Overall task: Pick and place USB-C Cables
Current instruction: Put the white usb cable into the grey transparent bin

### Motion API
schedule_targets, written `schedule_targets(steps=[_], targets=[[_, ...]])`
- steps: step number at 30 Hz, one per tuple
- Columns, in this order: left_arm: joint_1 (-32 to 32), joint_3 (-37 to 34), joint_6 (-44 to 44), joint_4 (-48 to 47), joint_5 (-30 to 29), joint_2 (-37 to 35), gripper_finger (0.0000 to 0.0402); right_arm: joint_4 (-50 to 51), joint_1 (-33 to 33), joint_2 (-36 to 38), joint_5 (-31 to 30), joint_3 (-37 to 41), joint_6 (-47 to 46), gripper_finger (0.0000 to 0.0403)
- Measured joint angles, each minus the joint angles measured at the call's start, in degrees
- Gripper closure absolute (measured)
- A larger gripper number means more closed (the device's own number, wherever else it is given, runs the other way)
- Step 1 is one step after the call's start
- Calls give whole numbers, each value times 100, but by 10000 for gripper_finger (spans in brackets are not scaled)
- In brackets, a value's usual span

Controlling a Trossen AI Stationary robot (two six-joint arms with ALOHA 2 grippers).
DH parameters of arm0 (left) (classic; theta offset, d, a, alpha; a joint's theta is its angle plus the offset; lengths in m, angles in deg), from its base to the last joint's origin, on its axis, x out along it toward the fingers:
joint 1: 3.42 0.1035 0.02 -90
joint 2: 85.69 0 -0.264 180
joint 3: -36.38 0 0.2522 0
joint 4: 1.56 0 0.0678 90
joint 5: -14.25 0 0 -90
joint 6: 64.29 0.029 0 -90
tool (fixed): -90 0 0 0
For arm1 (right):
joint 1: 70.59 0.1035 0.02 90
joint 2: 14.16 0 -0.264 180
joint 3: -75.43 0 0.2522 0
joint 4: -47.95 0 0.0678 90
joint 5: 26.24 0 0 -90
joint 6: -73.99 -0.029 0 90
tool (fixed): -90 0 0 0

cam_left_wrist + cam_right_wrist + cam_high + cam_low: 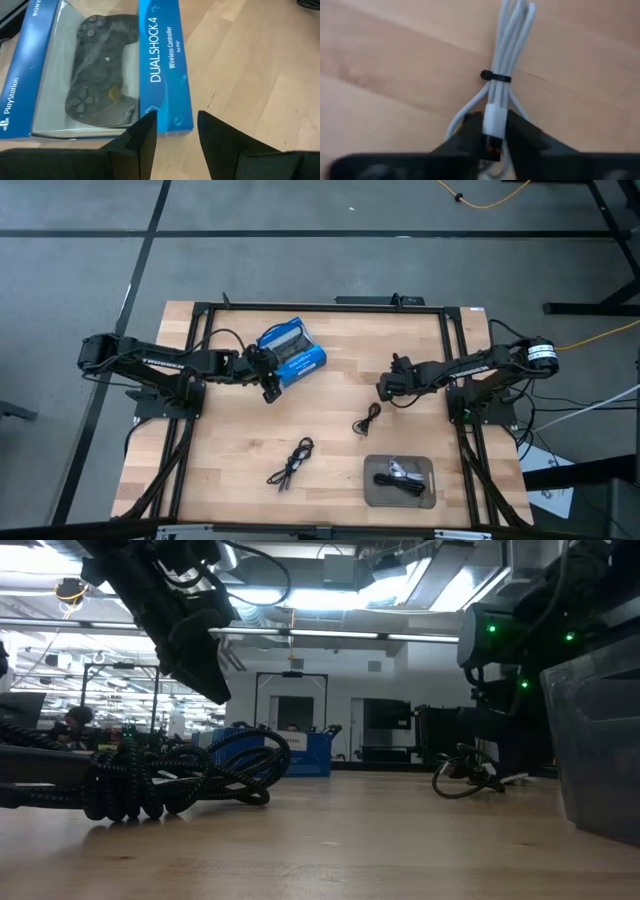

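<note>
Overhead, the light wooden table (250, 440) carries two containers. Near its front right corner lies a shallow grey rectangular tray (424, 492), and in it rest a black coiled USB-C cable (397, 481) and a short whitish-silver cable (403, 470), touching one another. Toward the back, left of centre, lies a blue cardboard box (293, 355) with a clear window; the left wrist view shows a dark game controller (102, 75) packed inside it.

The left gripper (270, 385) sits just beside the box's front edge, its two dark fingers (142, 142) spread apart with bare wood showing between them.

The right gripper (494, 135) hovers over the table's right half, and its fingers are closing around the connector end of a white bundled cable (502, 70), bound by a thin black tie (495, 77), whose loops lie against the wood.

Two more black cables lie loose on the table: a small one (369, 419) near the centre, below the right gripper, and a longer braided one (292, 463) toward the front, well apart from the tray.
</note>
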Motion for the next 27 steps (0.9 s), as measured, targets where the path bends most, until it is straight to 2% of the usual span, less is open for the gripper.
schedule_targets(steps=[2, 3, 6, 9, 12, 17, 24, 27], targets=[[-52, 1, -1, 0, -1, 0, 266, -1, 36, -14, -12, -99, 389, 370], [-75, -1, -1, 0, -1, 0, 266, -10, 68, -19, -7, -164, 555, 376], [-164, -1, -30, 24, 5, 0, 266, -115, 215, -49, 24, -430, 977, 376], [-272, -1, -234, 186, 121, 0, 266, -145, 435, -47, -226, -840, 1440, 376], [-379, -1, -252, 643, 362, 0, 266, -135, 731, -39, -646, -1353, 2039, 376], [-594, -1, -246, 1577, 389, 0, 266, -139, 1294, -33, -794, -2143, 3084, 376], [-822, 6, -232, 2777, 309, 233, 266, -504, 2204, -27, -1254, -2542, 3444, 376], [-913, 10, 50, 3812, 578, 636, 266, -625, 2491, -27, -1307, -2542, 3397, 376]])
